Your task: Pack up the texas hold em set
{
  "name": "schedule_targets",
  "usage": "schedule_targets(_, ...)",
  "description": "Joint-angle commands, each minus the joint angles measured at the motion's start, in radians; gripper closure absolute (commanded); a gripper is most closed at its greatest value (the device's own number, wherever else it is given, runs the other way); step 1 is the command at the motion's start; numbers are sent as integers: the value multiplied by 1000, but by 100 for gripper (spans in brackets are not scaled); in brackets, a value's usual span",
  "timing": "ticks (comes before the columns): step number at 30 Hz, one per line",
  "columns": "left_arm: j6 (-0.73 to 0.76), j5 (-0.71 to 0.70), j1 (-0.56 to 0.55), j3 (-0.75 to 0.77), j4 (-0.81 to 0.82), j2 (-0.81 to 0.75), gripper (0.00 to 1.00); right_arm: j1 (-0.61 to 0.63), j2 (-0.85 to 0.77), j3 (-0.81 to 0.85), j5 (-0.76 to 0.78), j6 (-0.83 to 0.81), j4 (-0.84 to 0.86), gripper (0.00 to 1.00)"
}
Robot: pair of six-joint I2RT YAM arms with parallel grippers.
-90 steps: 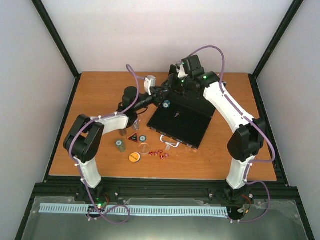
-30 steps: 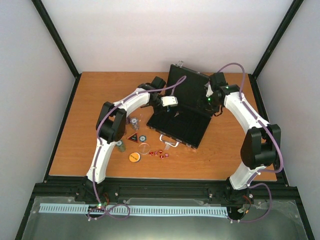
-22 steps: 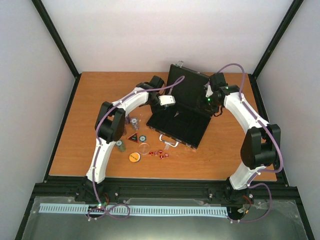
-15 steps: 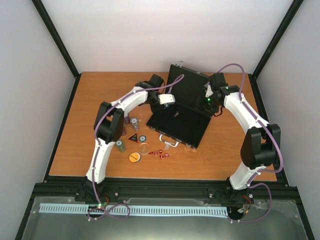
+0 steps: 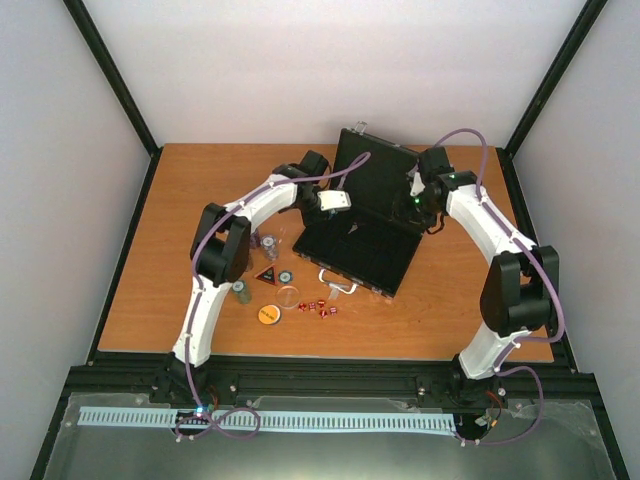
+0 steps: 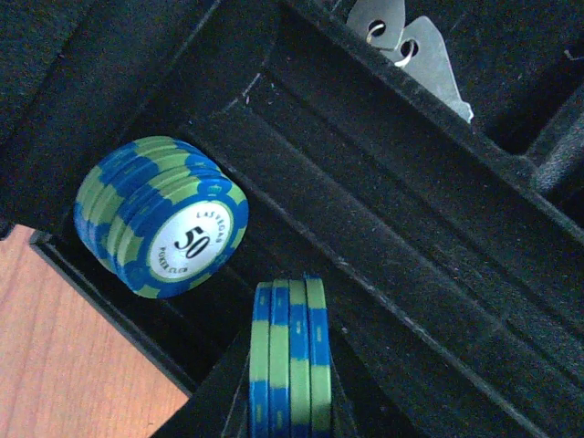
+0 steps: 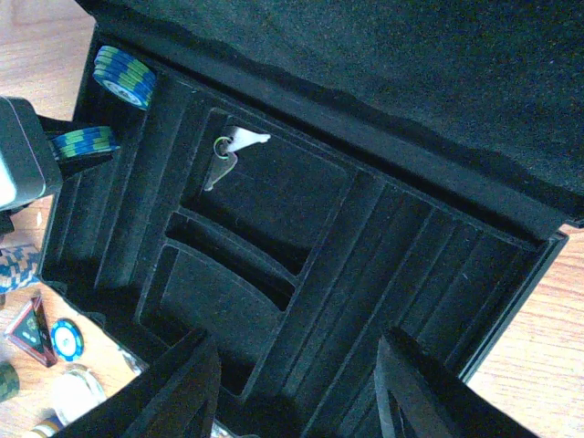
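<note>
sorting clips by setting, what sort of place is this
Probably a robot lab test cell: white walls in a black frame enclose a wooden table, with the left arm and right arm bolted to a rail at its near edge.

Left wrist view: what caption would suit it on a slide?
Left gripper holds four blue-green chips above the black case groove, beside a stack marked 50.
</note>
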Motion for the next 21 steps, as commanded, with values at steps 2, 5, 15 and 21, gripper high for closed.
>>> schedule_targets(2, 36, 10, 1, 50, 8, 33, 99, -7, 20, -5, -11, -13, 4, 51)
schedule_targets(5, 53, 35, 0, 44, 1, 34, 95, -8, 26, -3, -12, -13, 5, 51)
schedule_targets(15, 58, 45, -4, 109, 10, 90, 83, -8, 40, -13, -18, -16, 5, 51)
schedule_targets(21, 54, 27, -4, 104, 31, 95, 76, -8, 43, -11, -22, -16, 5, 51)
